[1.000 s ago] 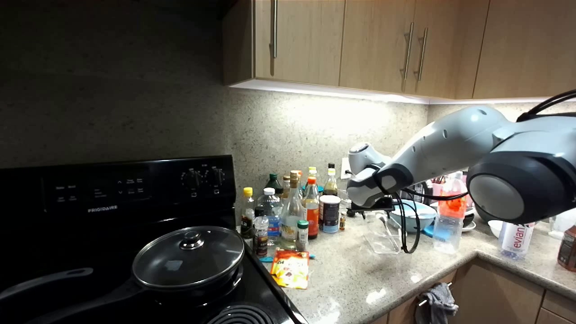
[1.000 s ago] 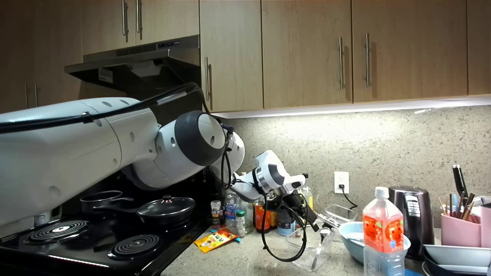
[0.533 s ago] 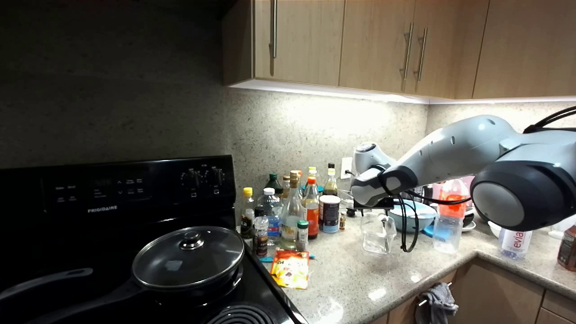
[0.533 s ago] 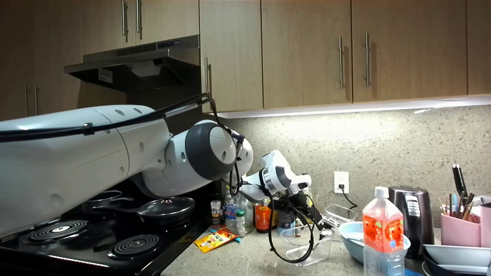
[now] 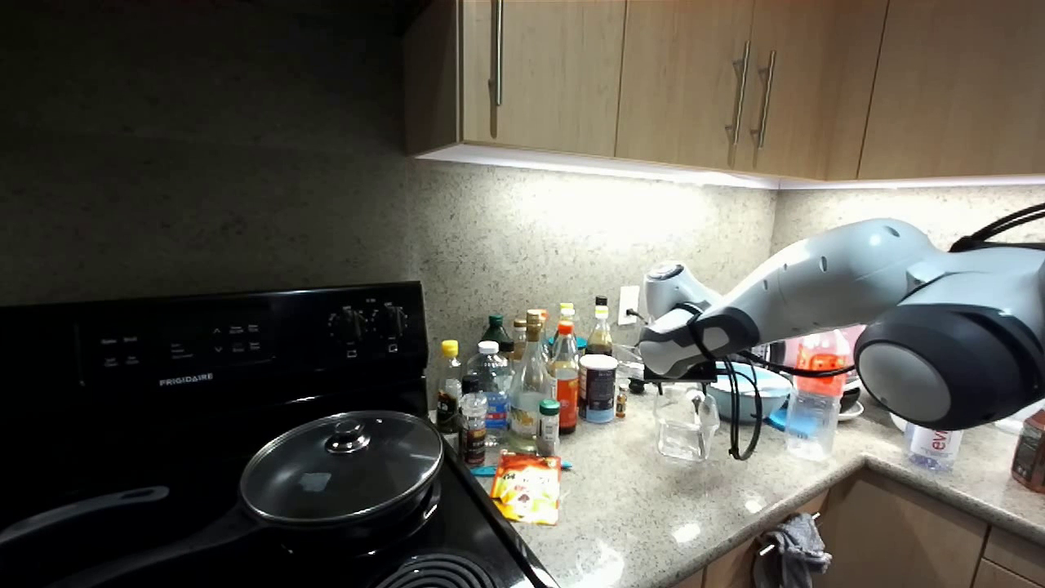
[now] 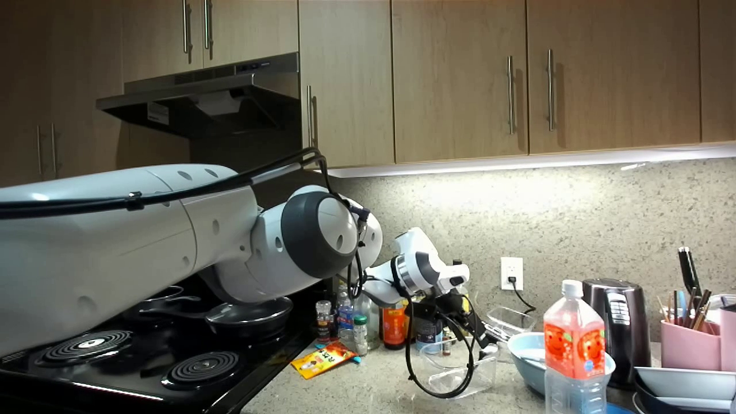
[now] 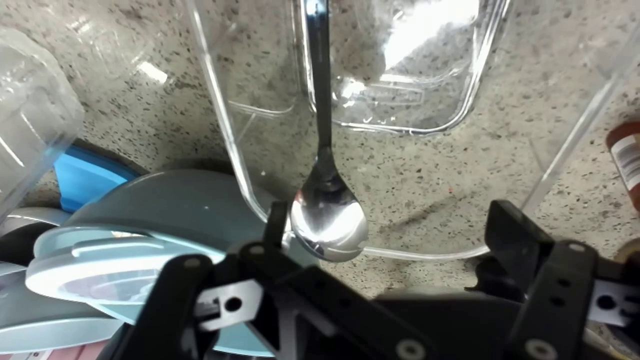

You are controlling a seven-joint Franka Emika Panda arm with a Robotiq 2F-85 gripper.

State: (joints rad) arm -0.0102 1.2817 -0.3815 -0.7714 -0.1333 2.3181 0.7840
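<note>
Arm [image 5: 816,278] sits a bit lower than a second ago in an exterior view, and the clear tub [image 5: 682,441] has shifted on the worktop [image 5: 620,498]. Stove [image 5: 220,343] says FRIGIDAIRE; the water bottle [image 5: 931,449] is partly behind the arm, so you only get "ev". Also in an exterior view: drink bottle [image 6: 574,345] with cartoon faces and an orange packet [image 6: 324,360], writing on both too small to read. Wrist view: fingers [image 7: 515,240] are spread super wide, gripping nothing. Spoon [image 7: 327,215] sits in the tub, round end at the rim, right beside one finger. Faint markings on the tub's base, unreadable.
</note>
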